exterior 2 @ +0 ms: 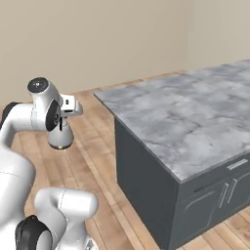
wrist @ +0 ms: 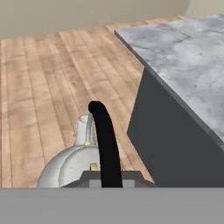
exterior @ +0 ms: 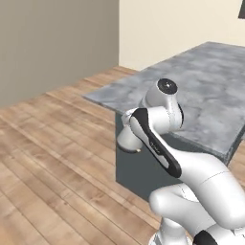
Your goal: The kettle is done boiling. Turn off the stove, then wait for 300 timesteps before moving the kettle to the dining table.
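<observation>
From your left base camera, the white arm [exterior: 162, 139] folds in front of a long slab of grey-veined marble, the dining table [exterior: 210, 91], on its dark grey base; the kettle [exterior: 128, 139] hangs just off the table's near corner, over warm wood plank floor [exterior: 52, 158]; smooth, white, rounded.

Right base camera: same kettle [exterior 2: 60, 136] under the wrist, beside the table [exterior 2: 185, 122], not on it; arched-panel cabinet doors [exterior 2: 229, 193] show in the base.

Hand camera: your gripper [wrist: 107, 177] is clamped tight on the thin black arched handle [wrist: 105, 140]; pear-shaped white body, short spout [wrist: 84, 129] pointing away.
</observation>
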